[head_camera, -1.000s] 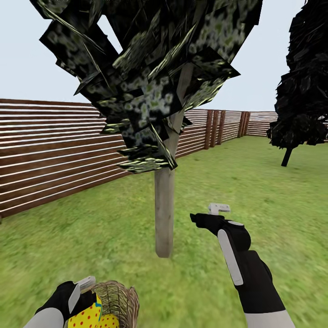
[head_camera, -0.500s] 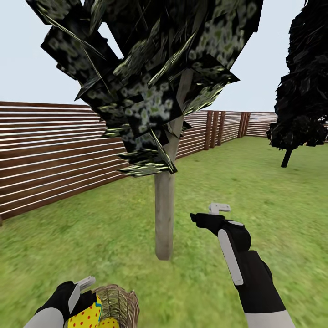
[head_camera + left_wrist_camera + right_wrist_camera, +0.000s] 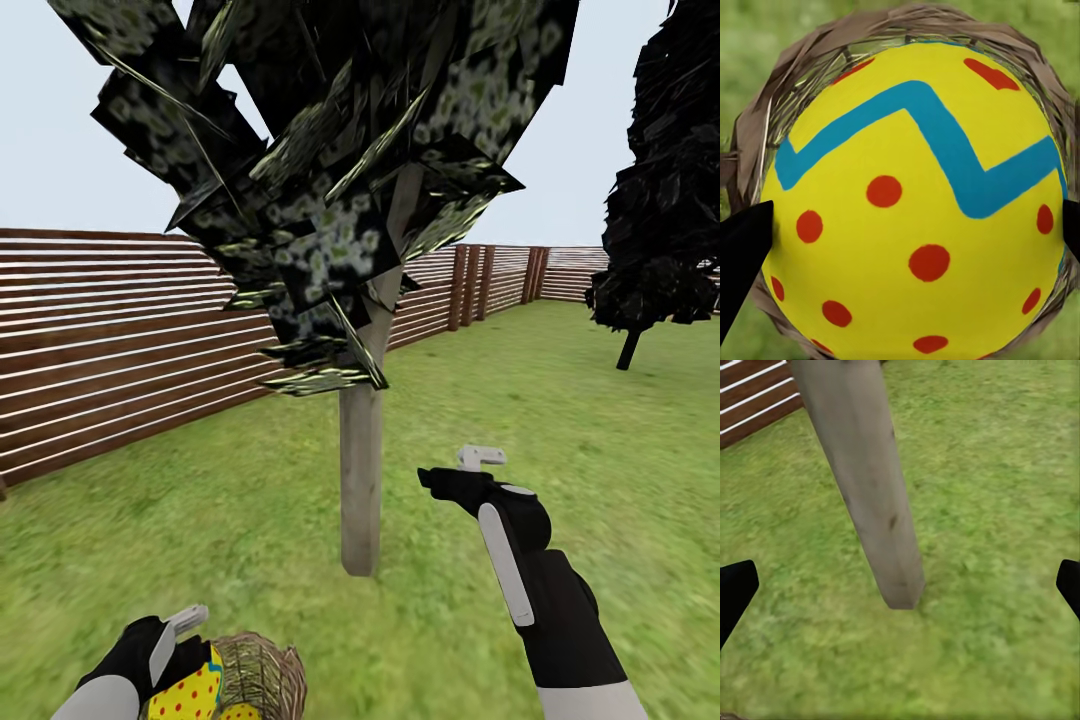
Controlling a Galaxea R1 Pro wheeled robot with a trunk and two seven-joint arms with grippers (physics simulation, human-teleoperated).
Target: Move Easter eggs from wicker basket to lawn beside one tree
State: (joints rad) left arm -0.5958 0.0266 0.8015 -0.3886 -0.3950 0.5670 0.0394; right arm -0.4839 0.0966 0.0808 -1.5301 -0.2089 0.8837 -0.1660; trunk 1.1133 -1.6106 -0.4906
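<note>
A yellow Easter egg [image 3: 907, 225] with red dots and a blue zigzag band sits between the fingers of my left gripper [image 3: 907, 236], which is shut on it. It hangs just over the brown wicker basket [image 3: 268, 672], at the head view's lower left. There the egg [image 3: 190, 692] is under my left gripper [image 3: 180, 650], and a sliver of a second egg [image 3: 240, 712] shows beside it. The tree [image 3: 360, 480] has a pale trunk and stands on the lawn [image 3: 560, 420] just ahead. My right gripper [image 3: 457, 470] hovers open to the right of the trunk, facing the trunk's foot [image 3: 900, 585].
A brown slat fence [image 3: 120, 330] runs along the left and across the back. An all-black tree [image 3: 665, 200] stands far right. Low speckled foliage [image 3: 320, 250] hangs over the trunk at head height. Open grass lies around the trunk.
The whole view has slid slightly: the trunk's foot and the basket sit a little lower in the picture, so the camera has risen. Both arms keep their pose.
</note>
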